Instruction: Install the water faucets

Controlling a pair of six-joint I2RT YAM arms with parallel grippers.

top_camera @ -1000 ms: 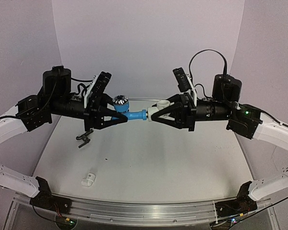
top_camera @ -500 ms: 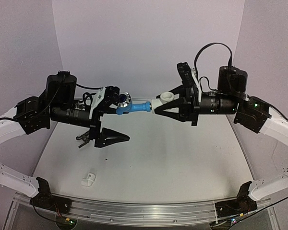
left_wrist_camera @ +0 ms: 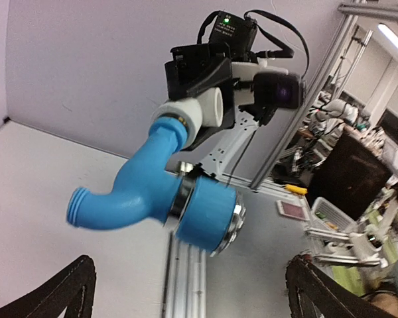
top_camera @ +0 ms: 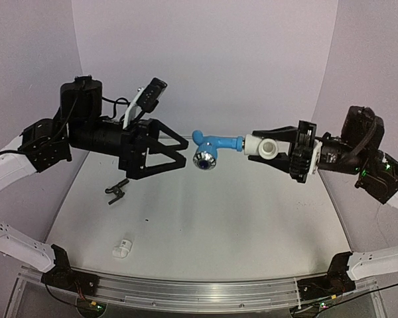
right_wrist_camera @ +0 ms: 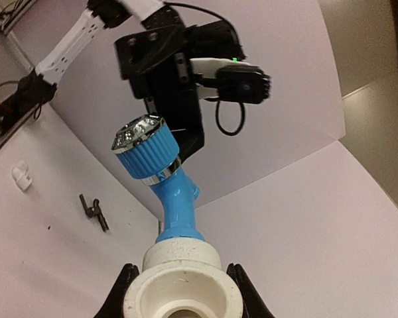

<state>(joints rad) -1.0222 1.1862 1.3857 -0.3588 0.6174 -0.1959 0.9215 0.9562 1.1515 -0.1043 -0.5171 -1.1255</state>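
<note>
Faucet: blue plastic tap (top_camera: 215,141), held in the air above the table (top_camera: 205,225) between the two arms. Its stem sits in a white pipe fitting (top_camera: 261,146), its ribbed knob (top_camera: 203,159) hangs toward the table, and its spout end points at the left arm.
Right gripper (top_camera: 268,146): clenched on the white pipe fitting, one finger on each side. It does not touch the tap, so the joint alone carries the tap.
Left gripper (top_camera: 183,158): released and empty, fingers spread wide, near the spout end but apart from it.
Weight: you can judge it light, as it looks like hollow moulded plastic with a metal-looking ring and cap at the knob.
Stiffness: probably rigid, so it will not give under the pads and you need only a moderate squeeze.
Surface: smooth and glossy on the curved body, so expect slip there when you twist. The ribs on the knob offer more bite.
Where to hold: take the curved body close to the stem if you want to turn the whole tap into the fitting. The knob likely spins on its own and would not drive the stem.
Weak point: the stem end, so push along the fitting's axis, not across it.
Joint depth: you cannot tell from these views how far the stem is seated.
On the table: small black part (top_camera: 116,192) and a second white fitting (top_camera: 121,248), both well apart from the grippers.
</note>
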